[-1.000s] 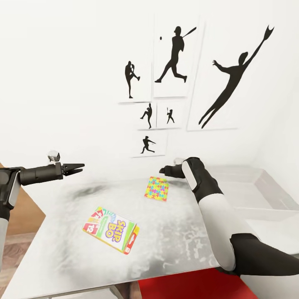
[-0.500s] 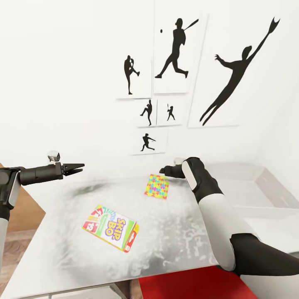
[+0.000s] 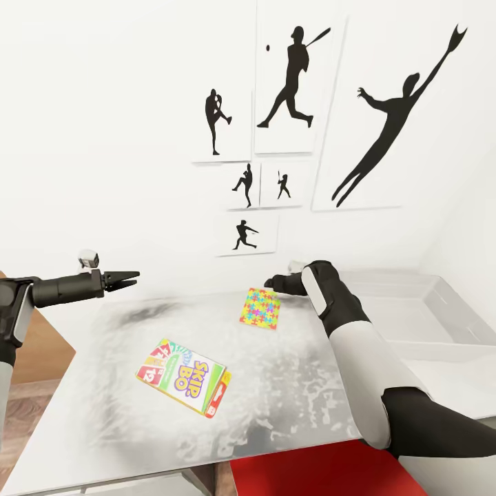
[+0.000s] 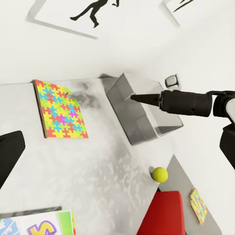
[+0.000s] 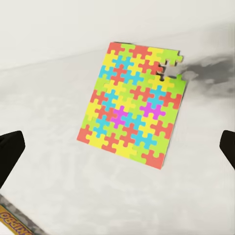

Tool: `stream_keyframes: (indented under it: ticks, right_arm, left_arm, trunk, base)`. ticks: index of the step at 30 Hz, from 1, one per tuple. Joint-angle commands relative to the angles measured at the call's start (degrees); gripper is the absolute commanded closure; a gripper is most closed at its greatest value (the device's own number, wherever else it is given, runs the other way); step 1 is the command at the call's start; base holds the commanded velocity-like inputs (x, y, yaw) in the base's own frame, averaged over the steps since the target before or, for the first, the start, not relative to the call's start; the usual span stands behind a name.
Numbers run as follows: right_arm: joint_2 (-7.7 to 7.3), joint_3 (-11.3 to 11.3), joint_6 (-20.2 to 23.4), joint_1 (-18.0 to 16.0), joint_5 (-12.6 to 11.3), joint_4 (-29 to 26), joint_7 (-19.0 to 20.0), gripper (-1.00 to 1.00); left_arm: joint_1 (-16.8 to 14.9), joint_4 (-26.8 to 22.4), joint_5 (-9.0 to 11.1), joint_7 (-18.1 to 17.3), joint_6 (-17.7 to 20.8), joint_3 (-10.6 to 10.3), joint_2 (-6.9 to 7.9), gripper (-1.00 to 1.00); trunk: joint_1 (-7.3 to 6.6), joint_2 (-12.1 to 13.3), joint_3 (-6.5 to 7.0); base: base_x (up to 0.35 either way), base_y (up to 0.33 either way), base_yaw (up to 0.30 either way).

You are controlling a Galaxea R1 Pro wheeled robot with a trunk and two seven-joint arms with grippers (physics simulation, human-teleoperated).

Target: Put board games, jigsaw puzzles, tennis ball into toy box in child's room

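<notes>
A colourful jigsaw puzzle (image 3: 260, 308) (image 5: 133, 110) lies flat on the grey table (image 3: 289, 386), with one edge piece missing. My right gripper (image 3: 272, 281) (image 5: 117, 147) hovers open just above and behind it, its fingertips (image 5: 11, 152) wide apart. The Skip-Bo board game (image 3: 182, 377) lies nearer the table's front. My left gripper (image 3: 127, 277) (image 4: 117, 147) hangs open over the table's left side, holding nothing. The translucent toy box (image 3: 420, 313) (image 4: 142, 110) stands at the right. In the left wrist view a tennis ball (image 4: 159, 174) and a second jigsaw puzzle (image 4: 198, 205) lie in front of the box.
A white wall with black baseball silhouette pictures (image 3: 289, 83) rises right behind the table. A red seat (image 3: 310, 475) (image 4: 164, 213) sits under the table's front edge. Wooden floor (image 3: 41, 358) shows to the left of the table.
The head view has shifted slightly, so the camera moved. Both arms and the toys on the table stay where they were.
</notes>
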Motion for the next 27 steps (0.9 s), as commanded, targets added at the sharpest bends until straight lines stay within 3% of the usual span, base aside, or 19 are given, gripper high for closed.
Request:
stream_keyframes:
  ticks: [1,16,27]
  right_arm:
    - [0.06,-0.2,0.2,0.0,-0.3,0.0,-0.1,-1.00]
    - [0.06,0.2,-0.2,-0.1,-0.1,0.0,-0.6,-1.00]
    - [0.06,2.2,-2.4,-0.2,-0.4,0.0,-0.7,-1.00]
  left_arm:
    - [-0.1,0.0,0.1,-0.1,0.6,0.0,0.03,-1.00]
    - [-0.1,-1.2,0.4,-0.4,0.6,0.2,1.58,-1.00]
    - [-0.1,-5.2,0.5,-2.2,0.7,-1.3,0.80,-1.00]
  trunk:
    - [0.04,-0.1,-0.12]
    - [0.04,-0.1,-0.29]
    - [0.04,-0.1,-1.13]
  base:
    - [0.000,0.000,0.000]
    - [0.000,0.000,0.009]
    - [0.000,0.000,0.076]
